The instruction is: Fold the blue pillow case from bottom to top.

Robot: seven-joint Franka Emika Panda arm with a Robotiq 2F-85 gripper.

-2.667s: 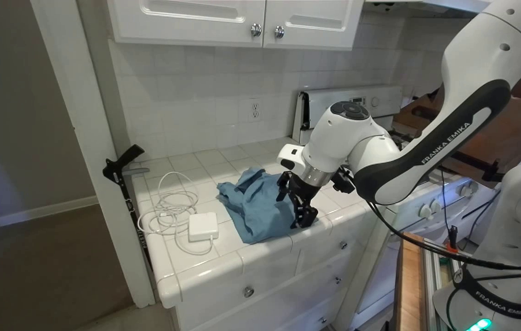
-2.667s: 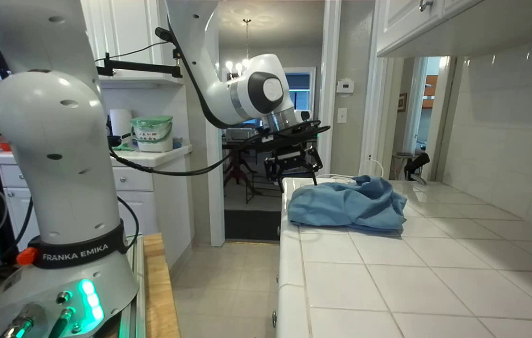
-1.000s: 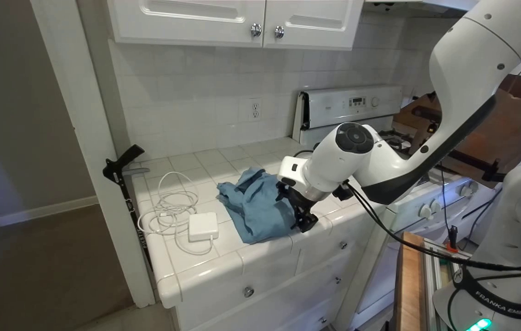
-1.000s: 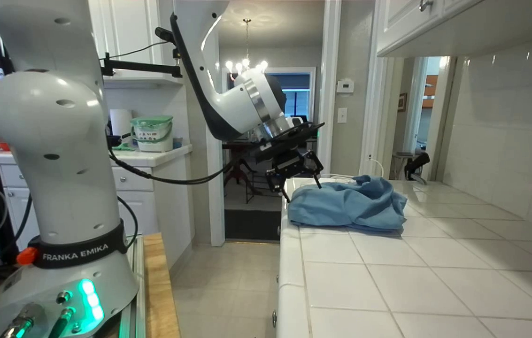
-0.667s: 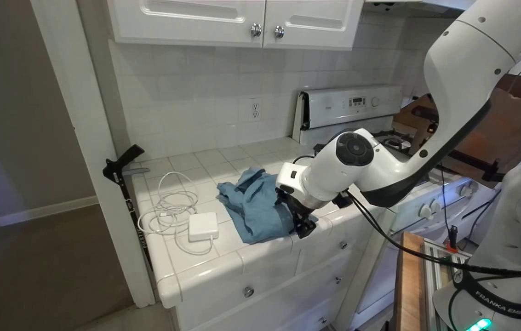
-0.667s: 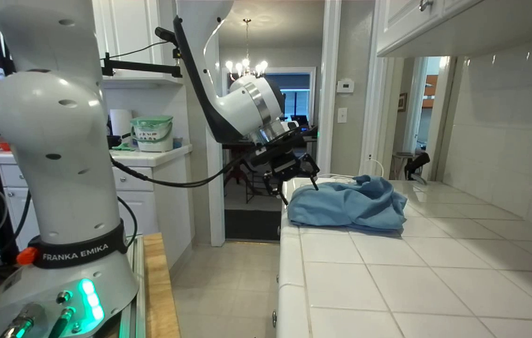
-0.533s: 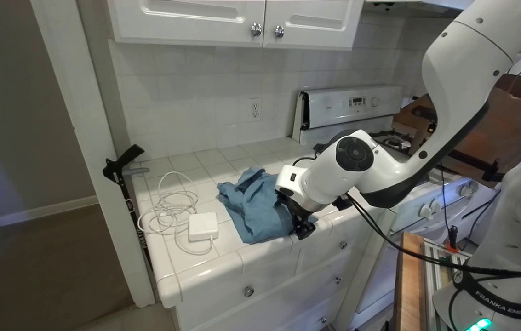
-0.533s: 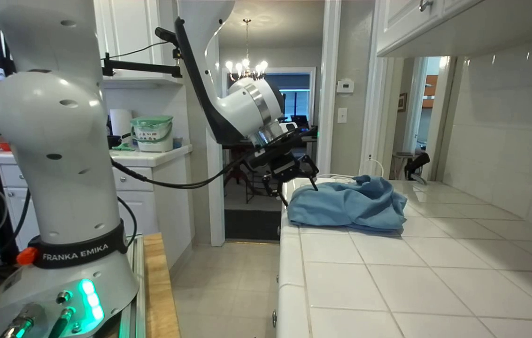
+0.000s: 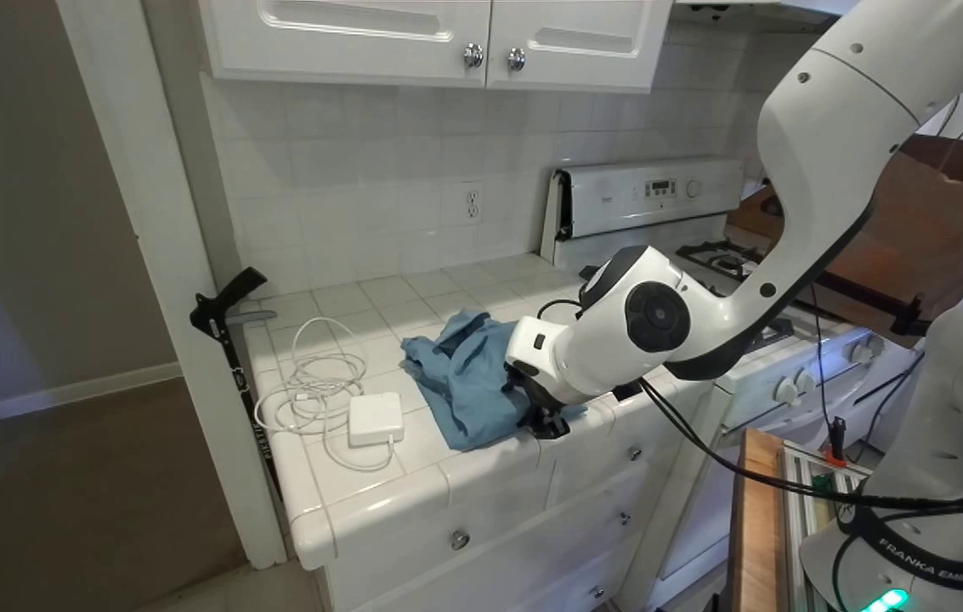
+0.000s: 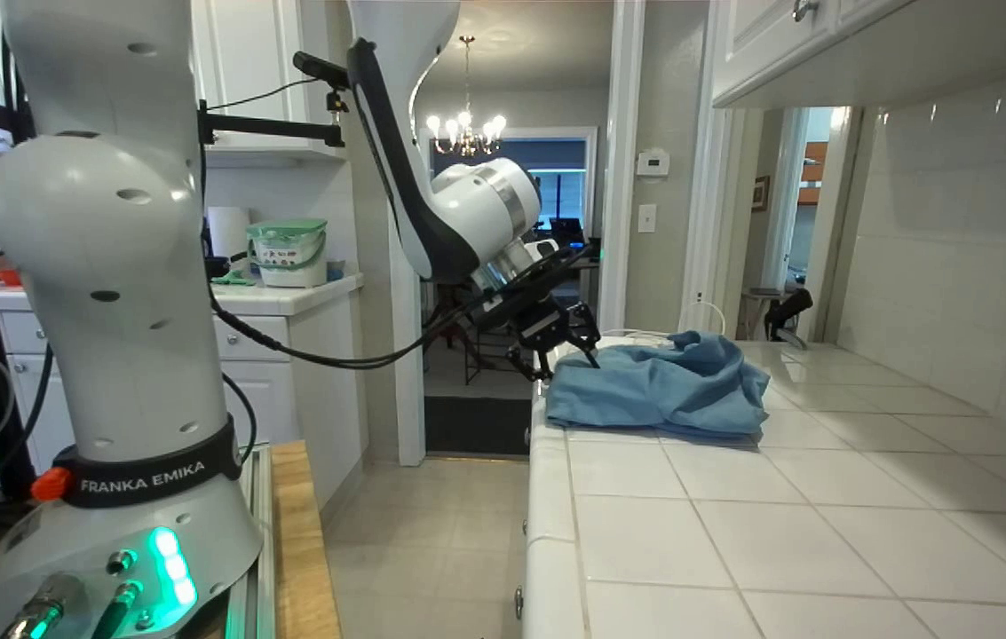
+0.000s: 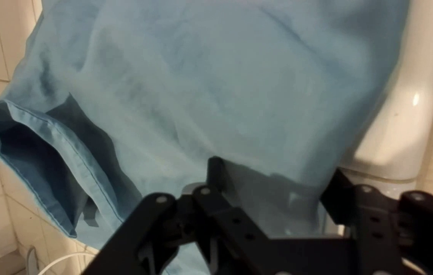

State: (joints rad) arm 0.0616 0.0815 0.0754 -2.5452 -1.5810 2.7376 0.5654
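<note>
The blue pillow case point(image 9: 468, 387) lies rumpled on the white tiled counter, close to its front edge. It also shows in an exterior view point(image 10: 658, 390) and fills much of the wrist view point(image 11: 201, 88), where a hemmed opening gapes at the left. My gripper point(image 9: 542, 416) is tilted at the cloth's edge by the counter front. In the wrist view the gripper point(image 11: 275, 181) is open, with one fingertip over the cloth and the other beyond its edge, near the counter rim. Cloth lies between the fingers, not pinched. Whether the fingertips touch it I cannot tell.
A white flat box point(image 9: 376, 418) and coiled white cables point(image 9: 315, 387) lie beside the cloth. The counter's rounded front edge point(image 9: 489, 467) is just below the gripper. A black-handled tool point(image 9: 226, 306) leans at the counter's far end. A stove point(image 9: 787, 374) adjoins the counter.
My gripper has tilted further, come down, and shifted towards the cloth's front edge. The finger spread looks slightly narrower in an exterior view. The pillow case has not visibly moved.
</note>
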